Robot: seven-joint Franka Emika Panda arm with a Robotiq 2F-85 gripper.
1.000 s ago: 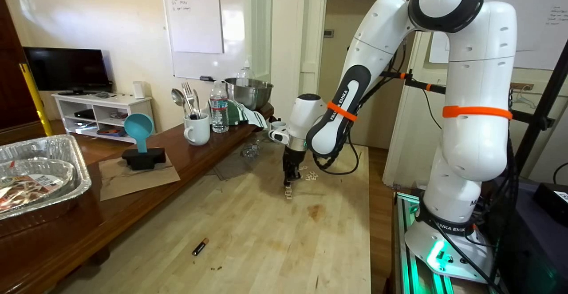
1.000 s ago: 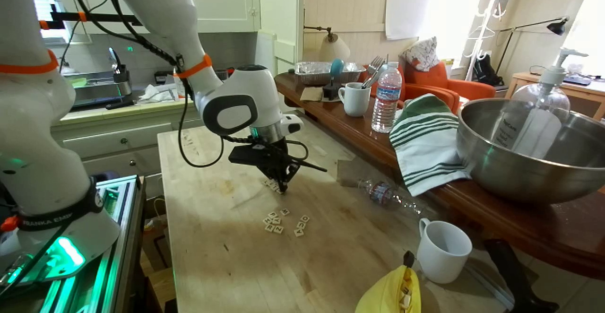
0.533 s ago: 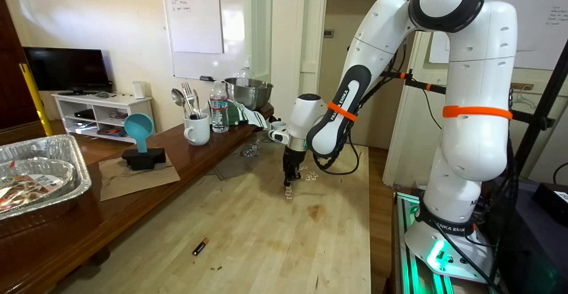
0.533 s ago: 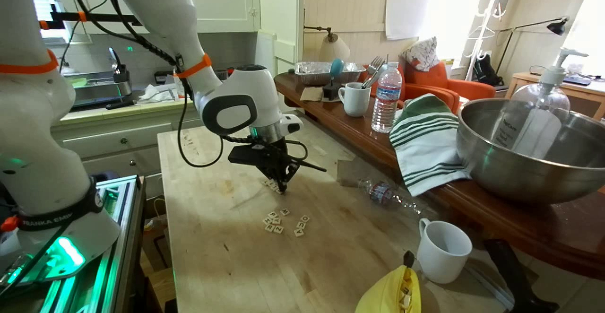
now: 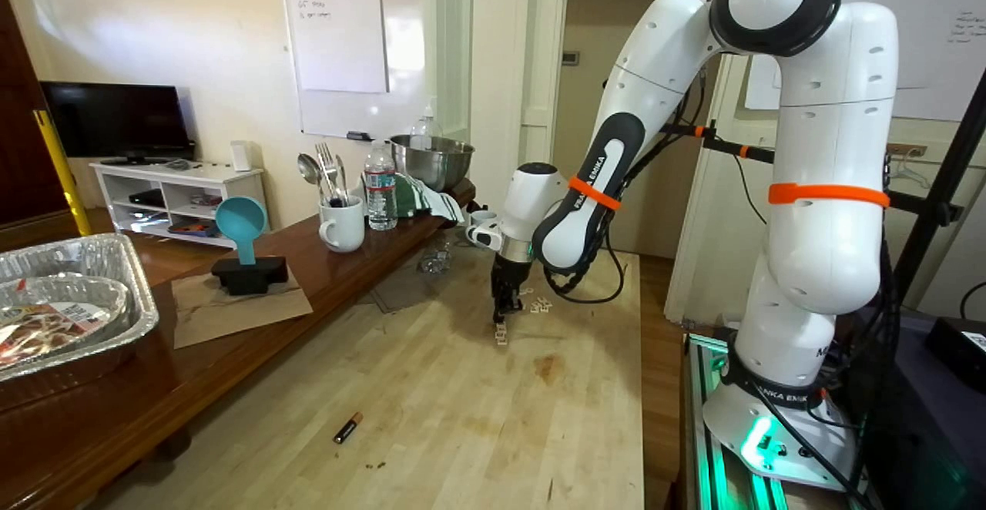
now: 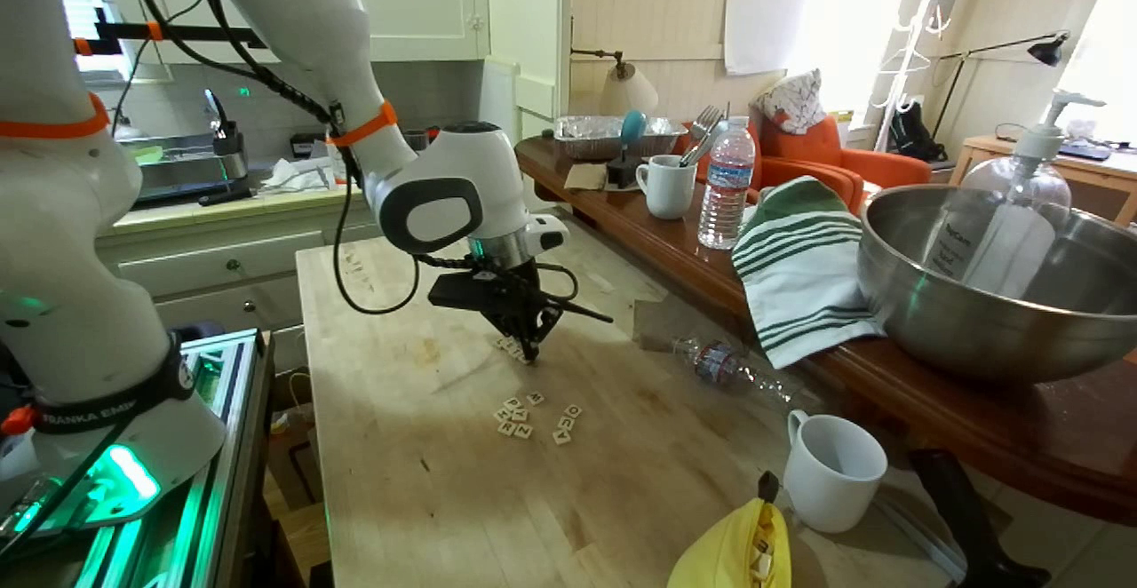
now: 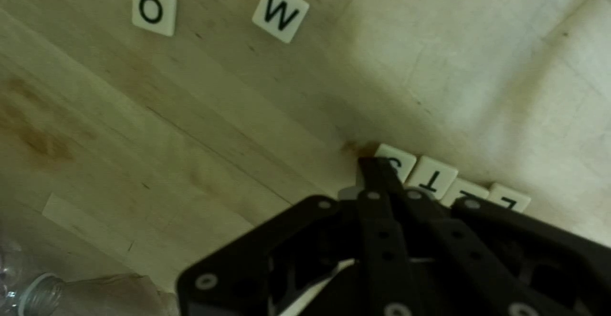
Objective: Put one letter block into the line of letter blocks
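Observation:
The line of letter blocks (image 7: 432, 177) lies on the wooden table: several small cream squares side by side, the end one (image 7: 405, 157) partly covered, its letter looking like an S. My gripper (image 7: 376, 163) is shut, its black fingertips together over the outer corner of that end block. Whether they touch it I cannot tell; nothing shows between them. In both exterior views the gripper (image 6: 530, 357) points down at table height by the line (image 5: 501, 335). Loose letter blocks lie apart from it, among them an O (image 7: 154, 9) and a W or M (image 7: 280, 12).
More loose blocks (image 6: 522, 432) form small clusters near the line. A yellow pouch (image 6: 724, 552), a white mug (image 6: 835, 472) and a lying plastic bottle (image 6: 719, 362) are on the table. A battery (image 5: 347, 427) lies farther off. A raised dark wooden ledge (image 5: 323, 317) runs alongside.

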